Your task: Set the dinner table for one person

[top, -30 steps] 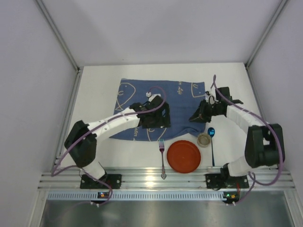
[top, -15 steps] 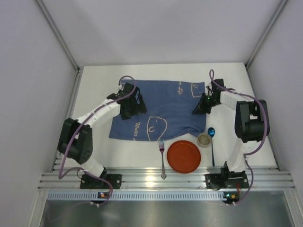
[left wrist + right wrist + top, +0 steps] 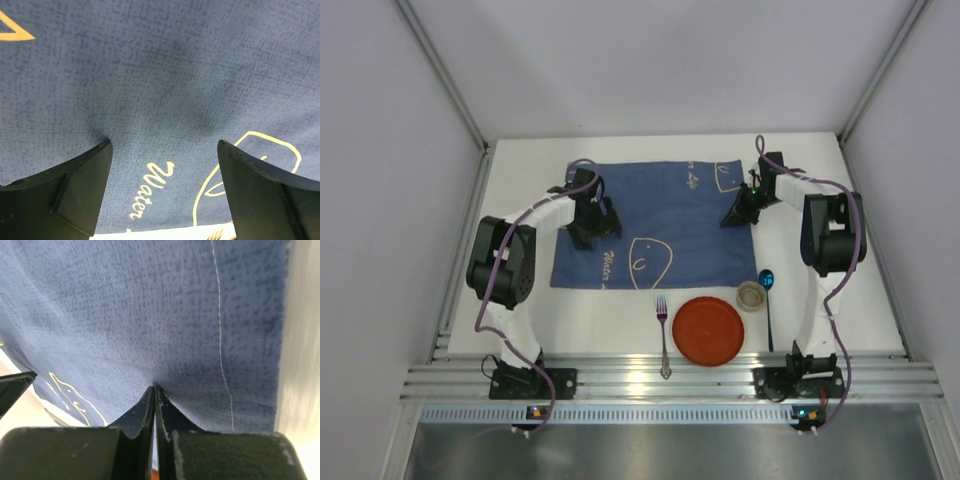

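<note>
Since 1 s ago L arm had swung outward and R arm away from its base. L pincer (image 3: pixel 590 225) went from mid-cloth to the cloth's left edge, and R pincer (image 3: pixel 738 215) moved farther up the right edge. Cloth (image 3: pixel 660 215), bunched and skewed before, lay spread as a near-flat rectangle. Plate (image 3: pixel 709 331), fork (image 3: pixel 662 330), spoon (image 3: pixel 767 300) and cup (image 3: pixel 751 295) hadn't shifted.

Bench (image 3: pixel 520 180) was plain white, flat and rectangular, w/ a ribbed alu rail (image 3: pixel 660 380) along the near edge where the arm bases were bolted. Cloth covered its middle. Plate sat near the rail, fork just left of it, cup just beside its far-right rim, and spoon right of the cup w/ handle toward the rail.

L arm had its elbow folded out to the left, forearm reaching right onto the cloth. L pincer was spread wide, fingers (image 3: pixel 75 185) down at cloth level and gripping nothing. Wrist view showed flat cloth w/ "Water" lettering between them.

R arm stood steep and folded, forearm pointing left. R pincer was fully closed, tips meeting on a pinch of cloth that puckered there, beside the stitched hem.
</note>
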You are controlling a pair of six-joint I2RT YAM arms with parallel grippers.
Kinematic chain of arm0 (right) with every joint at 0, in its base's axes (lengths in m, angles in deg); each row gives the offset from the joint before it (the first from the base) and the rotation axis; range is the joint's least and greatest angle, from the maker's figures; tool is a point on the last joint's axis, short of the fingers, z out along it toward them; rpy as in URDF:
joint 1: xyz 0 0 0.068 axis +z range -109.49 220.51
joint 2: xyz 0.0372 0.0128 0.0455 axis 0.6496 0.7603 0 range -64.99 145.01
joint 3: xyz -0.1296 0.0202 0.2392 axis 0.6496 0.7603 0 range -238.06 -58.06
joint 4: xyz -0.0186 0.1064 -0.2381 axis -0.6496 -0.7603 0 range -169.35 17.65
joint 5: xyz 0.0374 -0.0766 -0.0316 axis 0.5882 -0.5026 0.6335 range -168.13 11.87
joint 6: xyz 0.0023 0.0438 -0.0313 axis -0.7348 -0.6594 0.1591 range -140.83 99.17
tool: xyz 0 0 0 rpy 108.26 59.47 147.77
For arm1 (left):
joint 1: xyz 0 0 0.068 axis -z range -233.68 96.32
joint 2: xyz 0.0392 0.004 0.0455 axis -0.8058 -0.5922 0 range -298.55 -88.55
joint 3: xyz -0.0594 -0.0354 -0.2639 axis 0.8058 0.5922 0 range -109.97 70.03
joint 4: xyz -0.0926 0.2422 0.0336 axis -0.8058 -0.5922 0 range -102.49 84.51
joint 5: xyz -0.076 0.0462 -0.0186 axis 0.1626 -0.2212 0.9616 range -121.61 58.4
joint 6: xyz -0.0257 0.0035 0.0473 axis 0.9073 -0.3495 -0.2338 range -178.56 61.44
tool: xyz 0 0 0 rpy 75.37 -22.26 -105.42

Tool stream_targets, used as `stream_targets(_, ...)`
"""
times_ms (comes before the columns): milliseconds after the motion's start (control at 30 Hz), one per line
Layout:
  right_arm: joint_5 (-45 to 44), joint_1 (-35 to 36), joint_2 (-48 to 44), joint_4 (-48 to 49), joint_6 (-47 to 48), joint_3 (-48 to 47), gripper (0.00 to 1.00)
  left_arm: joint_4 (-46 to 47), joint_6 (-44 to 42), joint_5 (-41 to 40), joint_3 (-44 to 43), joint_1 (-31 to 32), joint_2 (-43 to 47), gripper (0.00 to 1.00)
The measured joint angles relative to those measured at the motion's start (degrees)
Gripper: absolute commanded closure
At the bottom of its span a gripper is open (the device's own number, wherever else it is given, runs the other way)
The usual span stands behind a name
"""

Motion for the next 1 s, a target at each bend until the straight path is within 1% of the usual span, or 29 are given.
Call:
stream_targets(133, -0.2, 0.0, 2.3, -1.4, 1.0, -4.1, 1.0, -0.6, -0.9, 1.2, -3.5, -2.1, -2.5, 0.1)
stream_targets(300, -0.2, 0.0, 2.4, -3.3, 2.1, -4.4, 1.0, -1.2, -2.3, 1.8, -6.2, -3.6, -4.3, 0.11)
stream_targets(433, -0.1, 0.0, 2.4, -3.6, 3.1, -4.5, 1.0, -1.2, -2.6, 2.2, -6.3, -3.6, -4.4, 0.12)
stream_targets(667, 0.0, 0.0, 2.4, -4.6, 3.5, -7.7, 1.0, 0.8, -2.6, 2.8, -1.9, -3.6, -1.5, 0.13)
stream_targets(867, 0.4, 0.0, 2.8, -4.6, 3.6, -8.0, 1.0, 1.2, -2.7, 2.7, 3.5, -3.6, 2.4, 0.13)
stream_targets(1000, 0.6, 0.0, 3.0, -4.7, 3.6, -8.0, 1.0, 0.1, -3.1, 2.2, 4.0, -3.6, 3.1, 0.11)
